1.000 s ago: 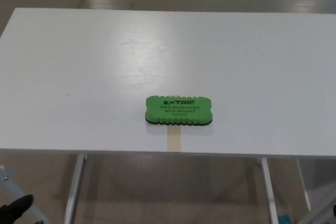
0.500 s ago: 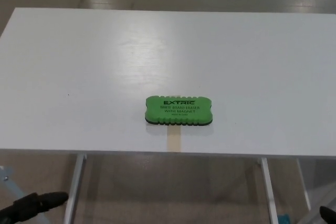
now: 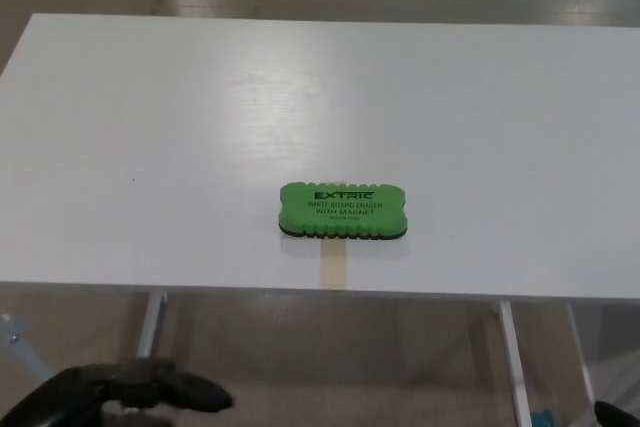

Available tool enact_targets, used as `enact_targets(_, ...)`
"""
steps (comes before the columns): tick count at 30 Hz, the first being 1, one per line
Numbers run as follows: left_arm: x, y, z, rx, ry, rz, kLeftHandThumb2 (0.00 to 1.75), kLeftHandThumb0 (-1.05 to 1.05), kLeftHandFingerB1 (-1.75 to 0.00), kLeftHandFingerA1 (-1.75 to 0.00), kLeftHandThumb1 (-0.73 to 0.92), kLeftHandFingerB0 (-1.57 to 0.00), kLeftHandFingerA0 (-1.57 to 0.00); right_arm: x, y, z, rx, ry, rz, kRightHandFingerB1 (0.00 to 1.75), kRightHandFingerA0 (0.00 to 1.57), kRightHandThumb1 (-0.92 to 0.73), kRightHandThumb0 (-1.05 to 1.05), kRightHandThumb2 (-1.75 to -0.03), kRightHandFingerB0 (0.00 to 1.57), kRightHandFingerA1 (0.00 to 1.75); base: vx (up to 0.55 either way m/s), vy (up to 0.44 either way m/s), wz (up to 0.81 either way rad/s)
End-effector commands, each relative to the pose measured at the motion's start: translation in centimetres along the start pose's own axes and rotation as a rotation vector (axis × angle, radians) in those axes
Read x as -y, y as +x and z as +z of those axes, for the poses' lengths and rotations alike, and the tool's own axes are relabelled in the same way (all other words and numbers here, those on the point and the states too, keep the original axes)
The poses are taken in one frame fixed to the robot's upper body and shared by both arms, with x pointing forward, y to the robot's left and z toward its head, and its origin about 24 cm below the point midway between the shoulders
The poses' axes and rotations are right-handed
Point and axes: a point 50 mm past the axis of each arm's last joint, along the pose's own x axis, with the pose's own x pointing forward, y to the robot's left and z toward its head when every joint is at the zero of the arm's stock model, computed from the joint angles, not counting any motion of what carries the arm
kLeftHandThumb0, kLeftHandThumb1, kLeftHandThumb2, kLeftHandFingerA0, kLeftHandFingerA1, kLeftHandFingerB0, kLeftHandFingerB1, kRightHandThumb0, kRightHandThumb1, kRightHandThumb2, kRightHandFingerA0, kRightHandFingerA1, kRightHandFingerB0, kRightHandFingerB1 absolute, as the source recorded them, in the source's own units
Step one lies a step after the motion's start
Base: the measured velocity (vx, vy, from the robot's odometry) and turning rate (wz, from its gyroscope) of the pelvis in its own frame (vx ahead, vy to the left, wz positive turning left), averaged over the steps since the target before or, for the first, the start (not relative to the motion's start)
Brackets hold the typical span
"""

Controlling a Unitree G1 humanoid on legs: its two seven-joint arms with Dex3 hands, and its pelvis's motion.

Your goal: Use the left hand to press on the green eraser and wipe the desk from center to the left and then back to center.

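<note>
The left hand [image 3: 120, 395] shows at the bottom left corner, below the near edge of the desk [image 3: 150, 127] and well apart from the eraser; it is a matte black, rounded shape with one thick finger stretched out toward the right, holding nothing, though whether its other fingers are spread or curled cannot be told from this angle. Of the right hand [image 3: 612, 414] only a small black tip peeks in at the bottom right corner, too little to tell its state. The green eraser [image 3: 341, 211] lies flat on the desk, near the front edge and about midway across, long side running left to right. It is a rounded block with scalloped, ribbed long edges, a bright green top printed with black lettering, and a darker layer showing underneath. The desk top is a smooth white board with a soft sheen. A small tan strip [image 3: 333, 269] sits on it just in front of the eraser. Pale metal legs [image 3: 149, 319] stand below.
</note>
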Motion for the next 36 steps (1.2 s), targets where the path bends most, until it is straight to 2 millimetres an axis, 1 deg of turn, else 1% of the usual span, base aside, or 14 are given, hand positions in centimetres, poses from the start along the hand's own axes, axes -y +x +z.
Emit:
enact_targets(1, 2.9, 3.7, 7.5, 0.281, -0.049, -0.288, 0.63, -0.30, -0.45, -0.55, 0.75, -0.71, -0.96, 0.0, -1.2, -1.6, -0.039, -0.033, 0.103, 0.35, 0.64, -0.79, -0.48, -0.65, 0.47, 0.45, 0.00, 0.000, 0.00)
enact_targets(4, 2.8, 5.5, 10.7, 0.375, 0.044, -0.239, 0.63, -0.29, -0.45, -0.54, 0.76, -0.71, -0.95, 0.1, -1.2, -1.6, -0.041, -0.040, 0.111, 0.35, 0.64, -0.79, -0.48, -0.65, 0.46, 0.44, 0.00, 0.000, 0.00)
enact_targets(8, 2.4, 7.1, 13.1, 0.443, 0.125, -0.173, 0.63, -0.27, -0.45, -0.53, 0.77, -0.74, -0.94, 0.1, -1.1, -1.5, -0.031, -0.037, 0.117, 0.35, 0.64, -0.79, -0.48, -0.65, 0.46, 0.44, 0.00, 0.000, 0.00)
enact_targets(11, 1.7, 9.5, 15.1, 0.468, 0.159, -0.084, 0.64, -0.24, -0.47, -0.52, 0.77, -0.81, -0.97, -0.2, -1.2, -1.5, -0.023, -0.044, 0.114, 0.35, 0.64, -0.79, -0.47, -0.65, 0.46, 0.45, 0.00, 0.000, 0.00)
enact_targets(12, 1.6, 10.2, 15.5, 0.465, 0.161, -0.066, 0.64, -0.24, -0.47, -0.52, 0.78, -0.83, -0.98, -0.2, -1.4, -1.6, -0.021, -0.048, 0.115, 0.51, 0.58, -0.65, -0.50, -0.95, 0.40, 0.60, 0.00, 0.000, 0.00)
enact_targets(13, 1.6, 10.7, 15.6, 0.462, 0.159, -0.061, 0.64, -0.24, -0.47, -0.52, 0.78, -0.83, -0.98, -0.1, -1.5, -1.7, -0.022, -0.050, 0.113, 0.51, 0.58, -0.65, -0.50, -0.95, 0.40, 0.60, 0.00, 0.000, 0.00)
enact_targets(14, 1.4, 11.5, 16.0, 0.459, 0.148, -0.043, 0.64, -0.24, -0.48, -0.51, 0.79, -0.86, -0.98, -0.2, -1.5, -1.7, -0.021, -0.053, 0.109, 0.35, 0.67, -0.79, -0.49, -0.64, 0.49, 0.46, 0.00, 0.000, 0.00)
enact_targets(16, 1.1, 13.7, 16.8, 0.445, 0.127, 0.011, 0.64, -0.24, -0.49, -0.51, 0.80, -0.88, -0.99, -0.2, -1.7, -1.8, -0.021, -0.064, 0.109, 0.36, 0.67, -0.79, -0.48, -0.65, 0.49, 0.47, 0.00, 0.000, 0.00)
enact_targets(20, 0.9, 15.1, 17.2, 0.429, 0.131, 0.049, 0.64, -0.24, -0.49, -0.51, 0.79, -0.89, -0.99, -0.1, -1.8, -1.9, -0.024, -0.067, 0.118, 0.36, 0.67, -0.79, -0.48, -0.65, 0.49, 0.48, 0.00, 0.000, 0.00)
enact_targets(26, -0.1, 19.7, 17.6, 0.318, 0.187, 0.135, 0.66, -0.21, -0.59, -0.51, 0.81, -0.92, -1.00, -0.2, -1.9, -1.9, -0.020, -0.047, 0.115, 0.37, 0.69, -0.79, -0.48, -0.64, 0.56, 0.50, 0.00, 0.000, 0.00)
enact_targets(27, -0.3, 20.7, 17.3, 0.279, 0.189, 0.163, 0.65, -0.20, -0.73, -0.51, 0.82, -0.90, -1.01, -0.2, -2.0, -1.9, -0.018, -0.047, 0.115, 0.38, 0.70, -0.79, -0.48, -0.64, 0.56, 0.50, 0.00, 0.000, 0.00)
enact_targets(28, -0.4, 21.1, 17.2, 0.260, 0.189, 0.177, 0.65, -0.20, -0.73, -0.51, 0.82, -0.90, -1.01, -0.2, -2.0, -2.0, -0.017, -0.047, 0.114, 0.38, 0.70, -0.79, -0.48, -0.64, 0.56, 0.50, 0.00, 0.000, 0.00)
enact_targets(29, -0.7, 21.9, 16.8, 0.219, 0.175, 0.208, 0.66, -0.20, -0.85, -0.53, 0.82, -0.87, -1.04, -0.3, -2.1, -2.0, -0.017, -0.047, 0.116, 0.38, 0.70, -0.79, -0.48, -0.64, 0.57, 0.50, 0.00, 0.000, 0.00)
enact_targets(36, -1.6, 23.9, 14.9, 0.089, 0.075, 0.312, 0.67, -0.20, -0.88, -0.58, 0.84, -0.85, -1.08, -0.2, -2.0, -1.9, -0.022, -0.057, 0.122, 0.38, 0.70, -0.79, -0.49, -0.64, 0.57, 0.51, 0.00, 0.000, 0.00)
